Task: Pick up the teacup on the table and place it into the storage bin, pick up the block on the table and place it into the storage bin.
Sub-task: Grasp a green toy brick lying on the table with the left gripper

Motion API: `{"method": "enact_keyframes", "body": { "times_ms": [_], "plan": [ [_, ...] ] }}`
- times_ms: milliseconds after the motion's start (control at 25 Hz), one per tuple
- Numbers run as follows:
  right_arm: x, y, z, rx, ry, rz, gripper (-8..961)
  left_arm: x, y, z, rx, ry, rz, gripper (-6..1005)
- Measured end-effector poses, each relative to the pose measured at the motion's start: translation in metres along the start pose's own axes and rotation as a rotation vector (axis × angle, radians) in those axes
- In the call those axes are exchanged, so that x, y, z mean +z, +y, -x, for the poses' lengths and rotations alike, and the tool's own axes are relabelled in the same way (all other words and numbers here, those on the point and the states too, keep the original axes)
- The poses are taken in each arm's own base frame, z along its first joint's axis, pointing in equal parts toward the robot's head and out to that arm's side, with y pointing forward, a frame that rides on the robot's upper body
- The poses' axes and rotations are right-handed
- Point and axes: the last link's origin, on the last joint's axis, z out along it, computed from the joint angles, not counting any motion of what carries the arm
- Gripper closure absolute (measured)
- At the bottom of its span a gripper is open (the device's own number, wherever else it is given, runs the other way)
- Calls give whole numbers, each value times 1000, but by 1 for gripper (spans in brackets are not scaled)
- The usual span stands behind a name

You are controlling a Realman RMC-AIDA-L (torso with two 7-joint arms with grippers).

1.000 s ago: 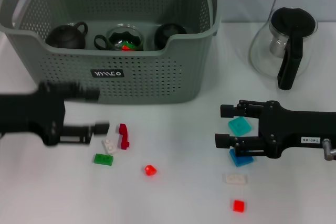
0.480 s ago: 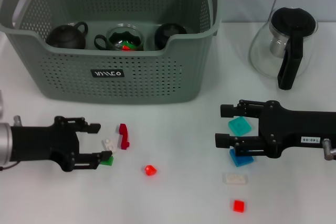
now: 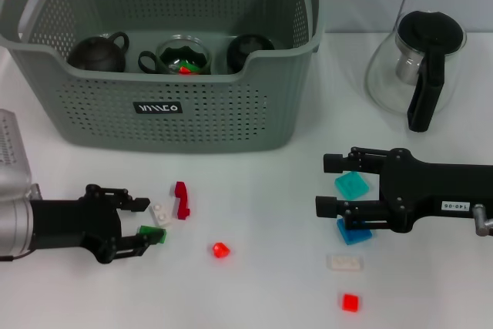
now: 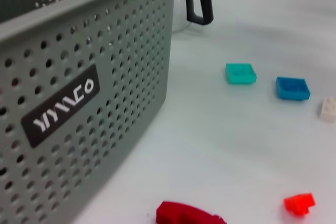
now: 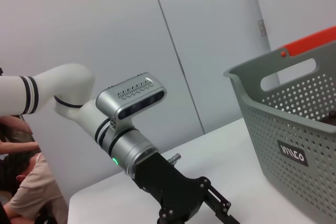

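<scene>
Head view, left gripper [image 3: 146, 219]: I see it low over the white tabletop [image 3: 262, 290] in front of the bin, fingers part open.
Between my left fingers: the small white flat block [image 3: 161, 213] sits just past the tips; the green flat block [image 3: 153, 233] lies against the lower fingertip, and I cannot tell if they touch.
Just beyond those fingers: a dark red upright block [image 3: 181, 199], then a small translucent red block [image 3: 220, 250] farther out.
Grey perforated plastic storage bin [image 3: 192, 125]: well beyond the left fingers; inside I see two dark teacups [image 3: 98, 53] and a glass cup [image 3: 185, 55].
Right gripper [image 3: 327, 185]: fingers parted, hovering with the teal square block [image 3: 351, 185] just behind the tips and a blue block [image 3: 353, 233] under the lower finger.
Left wrist view: bin wall with logo label [image 4: 60, 113] close by, red block [image 4: 184, 214] at the edge.
</scene>
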Motion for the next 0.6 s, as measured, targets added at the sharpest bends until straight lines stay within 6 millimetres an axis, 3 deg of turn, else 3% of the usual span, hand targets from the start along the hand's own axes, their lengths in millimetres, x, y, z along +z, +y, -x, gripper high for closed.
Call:
{"method": "enact_keyframes", "body": {
  "times_ms": [600],
  "plan": [
    [0, 0, 0, 4, 1, 1, 117, 9, 3, 8, 14, -44, 7, 433]
  ]
}}
